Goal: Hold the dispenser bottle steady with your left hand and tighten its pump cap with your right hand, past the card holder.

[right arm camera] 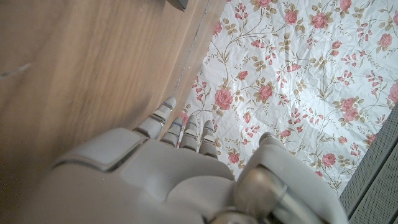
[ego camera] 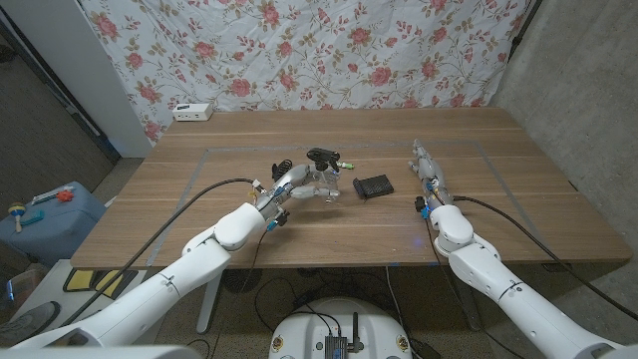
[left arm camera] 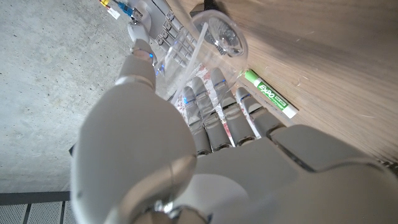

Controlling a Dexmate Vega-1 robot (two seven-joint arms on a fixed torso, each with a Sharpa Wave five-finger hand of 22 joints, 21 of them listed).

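I have my left hand (ego camera: 289,185) wrapped around the dispenser bottle (ego camera: 321,184), which sits near the middle of the surface (ego camera: 498,214), just left of the card holder (ego camera: 374,186). In the left wrist view the fingers (left arm camera: 214,102) curl round a clear plastic body (left arm camera: 208,46), and it looks roughly upright in the grip, though I cannot be sure of the angle. The black pump cap (ego camera: 322,156) sticks out above the hand. A green marker (left arm camera: 270,94) lies just beside the bottle on the wood.

The bottle looks thin-walled, transparent and light, likely near empty, so I judge it will flex and slip if I squeeze hard; a firm hold low on the body, away from the neck, seems best. The cap is small, rigid and should take a pinch at its collar rather than the nozzle.

My right hand (ego camera: 427,168) holds nothing, fingers straight and close together, resting well to the right of the card holder. It must reach past that holder to get at the cap.
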